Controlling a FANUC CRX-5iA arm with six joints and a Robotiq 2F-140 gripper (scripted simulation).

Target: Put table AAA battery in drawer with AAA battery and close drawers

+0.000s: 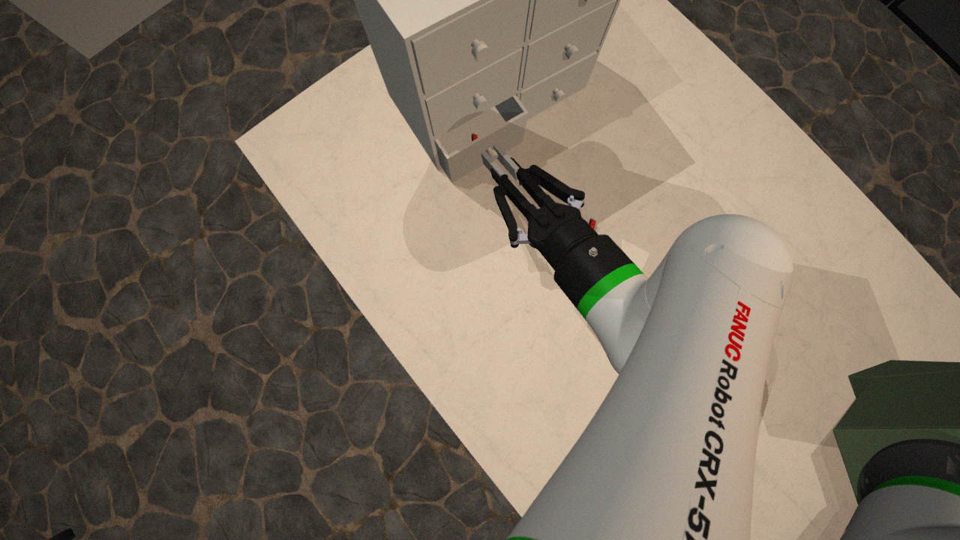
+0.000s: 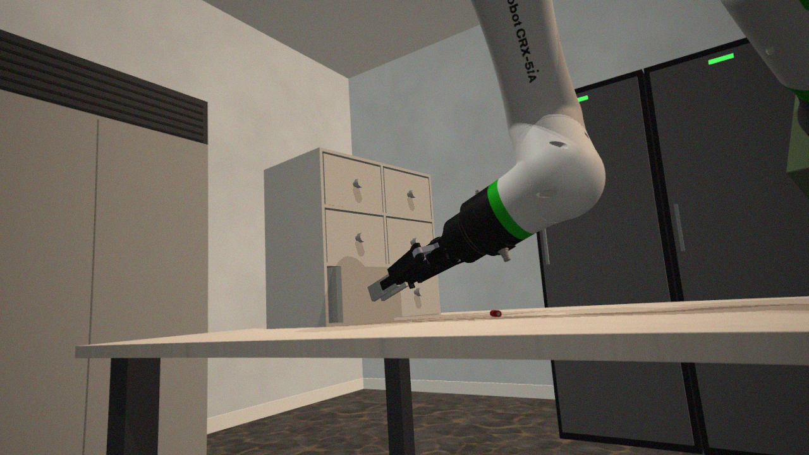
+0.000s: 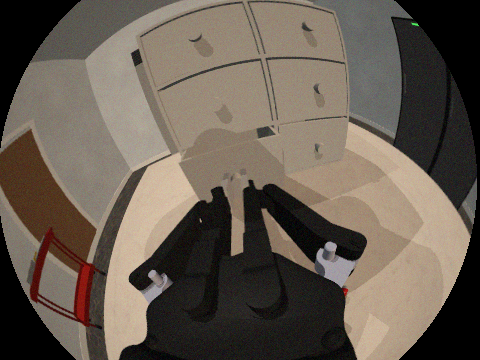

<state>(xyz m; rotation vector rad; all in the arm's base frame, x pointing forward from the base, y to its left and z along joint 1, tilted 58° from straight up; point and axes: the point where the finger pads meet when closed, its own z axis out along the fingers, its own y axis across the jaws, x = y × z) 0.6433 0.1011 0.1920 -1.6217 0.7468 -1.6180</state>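
The small chest (image 1: 496, 60) stands at the table's far end with six drawers. Its bottom left drawer (image 1: 469, 151) is pulled partly out, and a dark gap (image 1: 509, 109) shows behind it. A small red thing (image 1: 474, 136) lies inside this drawer. My gripper (image 1: 493, 157) is shut on the drawer's knob, low at the drawer front; it also shows in the side view (image 2: 377, 292) and the wrist view (image 3: 236, 180). The knob itself is hidden between the fingers. The red AAA battery (image 1: 592, 222) lies on the table right of my wrist, also in the side view (image 2: 495, 312).
The other five drawers look pushed in. Dark tall cabinets (image 2: 679, 226) stand behind the table. The arm's green base (image 1: 899, 416) is at the near right. The table's left edge runs close to the chest's left side.
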